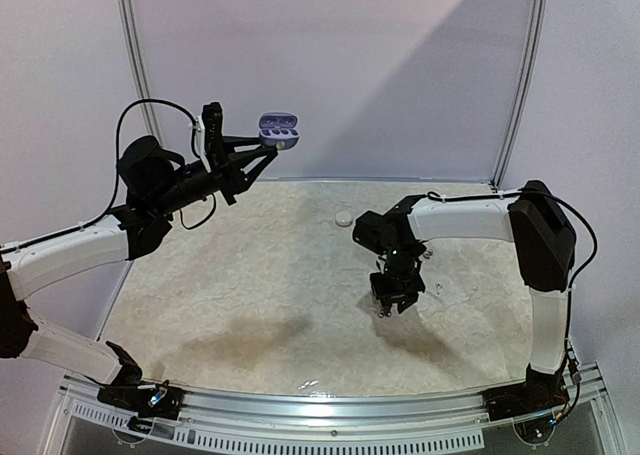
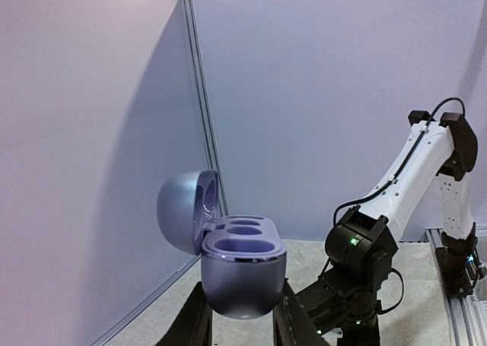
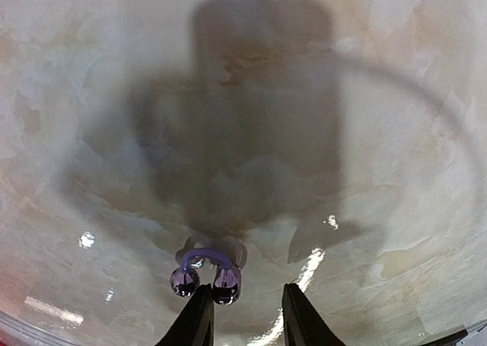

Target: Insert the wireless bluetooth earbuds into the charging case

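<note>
The left claw sits at the bottom of its wrist view, its two black fingers closed on the lower body of the charging case and holding it upright in the air, high above the far left part of the table. The case is lilac-grey and open. Its domed lid is tipped back on the hinge, and the oval wells in its top face have nothing in them.

The right claw points down at the table a little right of the middle, jaws narrowly apart with a gap between them. One purple earbud, two rounded ends joined by an arch, lies on the table at the tip of the finger on the left of that view, one end showing in the gap. Whether it touches the finger I cannot tell.

A small white round thing lies near the middle of the far edge.
</note>
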Robot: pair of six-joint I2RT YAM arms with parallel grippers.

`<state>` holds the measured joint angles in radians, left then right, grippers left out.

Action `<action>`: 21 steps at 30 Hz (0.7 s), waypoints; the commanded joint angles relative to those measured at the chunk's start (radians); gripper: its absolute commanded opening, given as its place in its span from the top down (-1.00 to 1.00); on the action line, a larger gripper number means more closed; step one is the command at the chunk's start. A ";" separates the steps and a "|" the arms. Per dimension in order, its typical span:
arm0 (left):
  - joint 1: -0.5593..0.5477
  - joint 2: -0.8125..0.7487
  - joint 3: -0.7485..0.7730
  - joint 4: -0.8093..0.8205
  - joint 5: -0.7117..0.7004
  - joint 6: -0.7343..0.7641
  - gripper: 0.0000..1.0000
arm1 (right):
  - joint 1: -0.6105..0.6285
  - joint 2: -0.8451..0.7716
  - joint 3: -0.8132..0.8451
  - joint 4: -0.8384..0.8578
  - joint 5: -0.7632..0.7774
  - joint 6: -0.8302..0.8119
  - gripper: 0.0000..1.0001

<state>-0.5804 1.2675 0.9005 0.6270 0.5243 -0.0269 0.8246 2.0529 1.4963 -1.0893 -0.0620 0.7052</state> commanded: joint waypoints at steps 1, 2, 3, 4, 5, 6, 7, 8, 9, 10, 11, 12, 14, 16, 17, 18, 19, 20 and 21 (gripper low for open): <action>0.008 -0.014 -0.007 0.020 0.003 0.008 1.00 | 0.000 -0.048 0.068 -0.079 0.056 -0.052 0.33; 0.008 -0.014 -0.008 0.022 0.004 0.007 1.00 | -0.001 -0.065 0.090 -0.096 0.091 -0.079 0.28; 0.008 -0.014 -0.008 0.023 0.008 0.006 1.00 | 0.000 -0.081 0.116 -0.112 0.108 -0.096 0.23; 0.008 -0.013 -0.006 0.026 0.013 0.003 1.00 | -0.001 -0.111 0.146 -0.126 0.119 -0.125 0.15; 0.008 -0.013 -0.005 0.028 0.020 0.000 1.00 | 0.000 -0.138 0.181 -0.136 0.132 -0.152 0.06; 0.010 -0.011 -0.005 0.033 0.031 -0.005 1.00 | -0.001 -0.161 0.215 -0.133 0.143 -0.194 -0.03; 0.010 -0.010 -0.005 0.039 0.048 -0.012 1.00 | 0.000 -0.203 0.258 -0.121 0.149 -0.225 -0.16; 0.010 -0.006 -0.003 0.046 0.077 -0.024 1.00 | -0.001 -0.230 0.298 -0.091 0.144 -0.251 -0.42; 0.010 -0.003 -0.003 0.058 0.098 -0.035 1.00 | 0.000 -0.267 0.334 -0.052 0.132 -0.291 -0.88; 0.010 -0.001 -0.002 0.069 0.123 -0.049 1.00 | 0.000 -0.298 0.362 0.010 0.106 -0.311 -0.97; 0.010 0.001 0.000 0.081 0.145 -0.062 1.00 | 0.000 -0.351 0.373 0.085 0.081 -0.335 -0.98; 0.010 0.003 0.000 0.092 0.167 -0.075 1.00 | 0.000 -0.396 0.364 0.177 0.030 -0.354 -0.98; 0.010 0.009 0.004 0.109 0.201 -0.099 1.00 | 0.002 -0.498 0.281 0.415 -0.069 -0.381 -0.92; 0.011 0.014 0.009 0.123 0.232 -0.124 1.00 | 0.002 -0.592 0.141 0.709 -0.161 -0.393 -0.84; 0.011 0.018 0.012 0.132 0.248 -0.139 1.00 | 0.001 -0.628 0.065 0.846 -0.211 -0.391 -0.81; 0.011 0.020 0.015 0.141 0.263 -0.153 1.00 | 0.003 -0.677 0.001 0.980 -0.258 -0.401 -0.79; 0.011 0.025 0.017 0.150 0.280 -0.167 1.00 | 0.003 -0.704 -0.057 1.086 -0.294 -0.416 -0.77; 0.011 0.030 0.020 0.161 0.292 -0.183 1.00 | 0.005 -0.713 -0.070 1.164 -0.315 -0.417 -0.75; 0.011 0.035 0.022 0.172 0.298 -0.197 1.00 | 0.007 -0.703 -0.054 1.188 -0.331 -0.418 -0.73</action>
<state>-0.5774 1.2747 0.9009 0.7303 0.7403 -0.1471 0.8246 1.3270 1.5295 -0.3237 -0.2226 0.3374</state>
